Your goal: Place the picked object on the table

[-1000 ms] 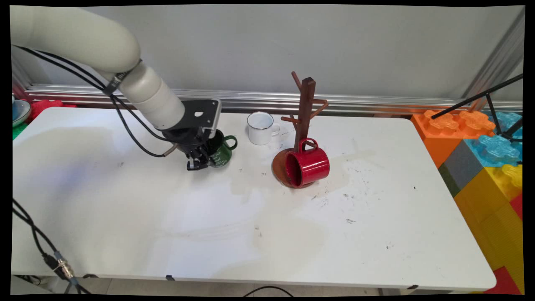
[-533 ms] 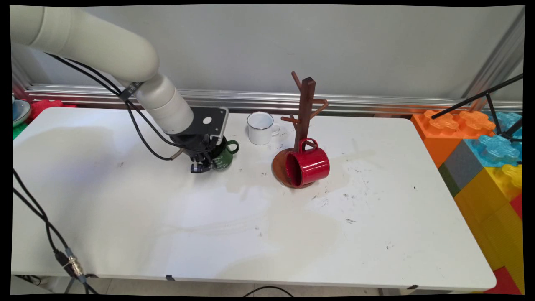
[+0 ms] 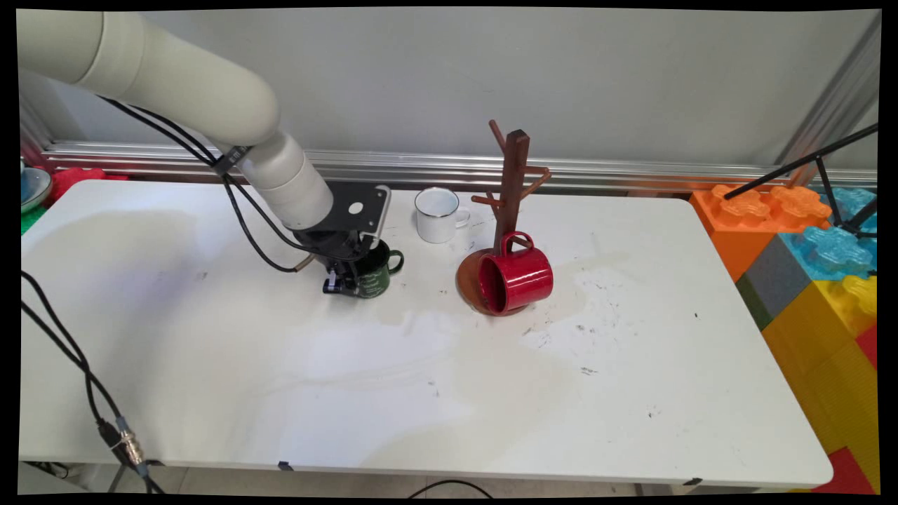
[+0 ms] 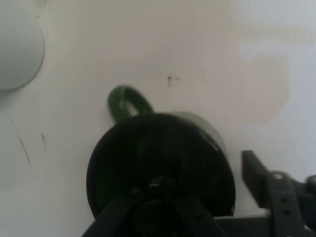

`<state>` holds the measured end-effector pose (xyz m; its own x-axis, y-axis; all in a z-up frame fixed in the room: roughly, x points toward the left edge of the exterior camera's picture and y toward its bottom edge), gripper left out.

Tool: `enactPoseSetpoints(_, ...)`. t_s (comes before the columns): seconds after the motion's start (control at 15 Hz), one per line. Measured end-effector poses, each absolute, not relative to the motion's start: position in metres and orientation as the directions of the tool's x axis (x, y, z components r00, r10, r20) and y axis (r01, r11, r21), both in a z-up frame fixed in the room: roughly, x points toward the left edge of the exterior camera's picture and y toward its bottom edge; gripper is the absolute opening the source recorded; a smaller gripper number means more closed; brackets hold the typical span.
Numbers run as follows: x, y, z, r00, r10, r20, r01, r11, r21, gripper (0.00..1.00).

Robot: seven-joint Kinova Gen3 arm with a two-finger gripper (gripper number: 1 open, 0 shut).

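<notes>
A dark green mug (image 3: 377, 274) stands upright on the white table (image 3: 210, 337), left of the middle at the back. My gripper (image 3: 344, 279) is shut on its left wall, one finger inside and one outside. In the hand view I look down into the green mug (image 4: 148, 163); its handle points up in the picture. The outer finger (image 4: 254, 173) shows to the right of the rim, and the gripper (image 4: 217, 190) straddles the wall. A white mug (image 3: 436, 214) stands just behind and to the right; in the hand view the white mug (image 4: 15, 44) lies blurred at the top left.
A brown wooden mug tree (image 3: 512, 184) stands right of the white mug. A red mug (image 3: 518, 280) hangs by its handle from a low peg above the tree's round base, mouth facing left. Big coloured blocks (image 3: 814, 273) flank the table's right end. Black cables (image 3: 77, 379) hang at the near left.
The arm moved a little right and toward the near side with the green mug. The mug went from tilted, mouth to the left, to upright and lower at the table.
</notes>
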<state>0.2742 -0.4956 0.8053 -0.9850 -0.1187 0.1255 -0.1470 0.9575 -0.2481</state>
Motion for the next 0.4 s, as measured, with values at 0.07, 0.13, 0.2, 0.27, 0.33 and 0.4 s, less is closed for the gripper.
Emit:
enactPoseSetpoints(0.07,0.273,-0.496,0.806,-0.985,-0.112,0.132,-0.142,0.958,-0.25,1.0)
enactPoseSetpoints(0.13,0.272,-0.496,0.806,-0.985,-0.106,0.139,-0.139,0.958,-0.251,1.0)
enactPoseSetpoints(0.2,0.27,-0.496,0.807,-0.984,-0.102,0.144,-0.136,0.958,-0.253,1.0)
enactPoseSetpoints(0.27,0.269,-0.496,0.809,-0.983,-0.095,0.155,-0.133,0.958,-0.255,1.0)
enactPoseSetpoints(0.33,0.268,-0.495,0.812,-0.982,-0.091,0.167,-0.133,0.957,-0.257,1.0)
enactPoseSetpoints(0.4,0.267,-0.495,0.816,-0.979,-0.089,0.181,-0.135,0.956,-0.26,1.0)
